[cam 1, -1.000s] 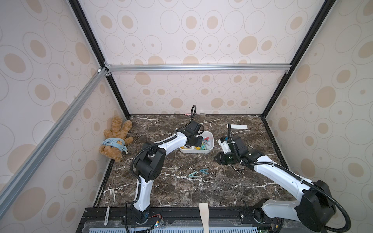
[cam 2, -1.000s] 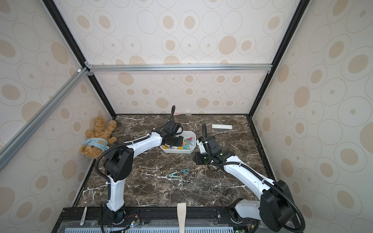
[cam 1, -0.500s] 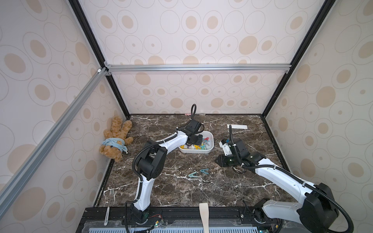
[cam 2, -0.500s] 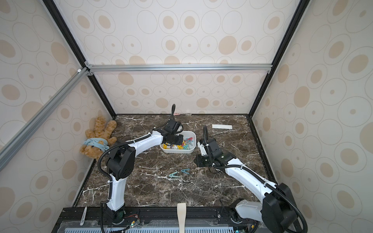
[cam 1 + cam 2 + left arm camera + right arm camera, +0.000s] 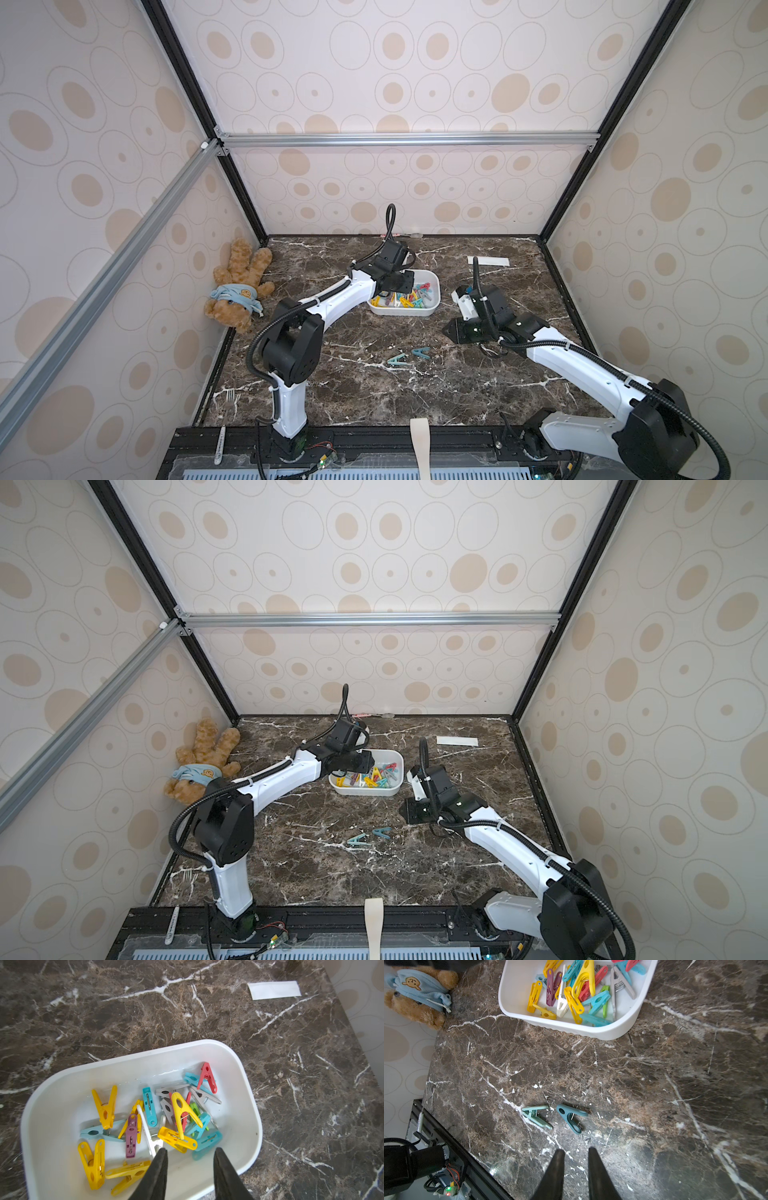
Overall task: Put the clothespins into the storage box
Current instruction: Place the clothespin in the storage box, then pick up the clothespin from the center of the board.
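The white storage box [image 5: 403, 314] [image 5: 365, 792] sits mid-table and holds several clothespins [image 5: 184, 1111] [image 5: 579, 985] in yellow, teal, red, grey, purple and green. My left gripper [image 5: 190, 1150] [image 5: 401, 282] hangs open over the box's near edge, with nothing between its fingers. Two clothespins lie on the marble in front of the box: a pale teal one [image 5: 535, 1115] [image 5: 397, 360] and a darker blue one [image 5: 571, 1116] [image 5: 421, 352]. My right gripper [image 5: 575, 1150] [image 5: 451, 330] hovers to their right. It is open by a narrow gap and holds nothing.
A teddy bear [image 5: 239, 286] lies against the left wall. A flat white paper strip [image 5: 488, 261] rests at the back right. A fork [image 5: 230, 397] lies near the front left corner. Patterned walls close in three sides of the table.
My left gripper's jaws have parted above the storage box. The right arm has barely shifted.
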You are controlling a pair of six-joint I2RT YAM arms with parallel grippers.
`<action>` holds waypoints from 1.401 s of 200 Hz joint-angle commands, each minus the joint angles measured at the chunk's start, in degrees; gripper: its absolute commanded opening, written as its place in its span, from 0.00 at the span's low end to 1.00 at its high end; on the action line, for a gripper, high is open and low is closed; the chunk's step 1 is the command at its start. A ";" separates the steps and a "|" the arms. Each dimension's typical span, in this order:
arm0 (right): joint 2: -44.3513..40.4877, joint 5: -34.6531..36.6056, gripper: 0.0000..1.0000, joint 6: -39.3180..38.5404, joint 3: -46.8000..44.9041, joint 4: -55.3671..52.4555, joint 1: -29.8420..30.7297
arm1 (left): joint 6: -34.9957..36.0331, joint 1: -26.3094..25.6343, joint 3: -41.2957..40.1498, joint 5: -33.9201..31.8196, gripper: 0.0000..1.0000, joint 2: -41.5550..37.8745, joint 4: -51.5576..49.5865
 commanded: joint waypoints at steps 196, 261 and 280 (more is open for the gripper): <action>20.80 6.92 0.32 -1.65 6.78 -1.27 11.99 | -9.18 0.89 -48.60 -5.78 0.48 -40.57 10.86; 26.25 3.43 0.33 -9.17 9.40 -3.51 12.00 | -9.48 1.24 -48.75 -4.62 0.49 -39.70 11.59; 26.95 3.08 0.33 -9.76 9.36 -3.52 12.04 | -9.33 1.36 -48.56 -4.70 0.49 -39.72 11.22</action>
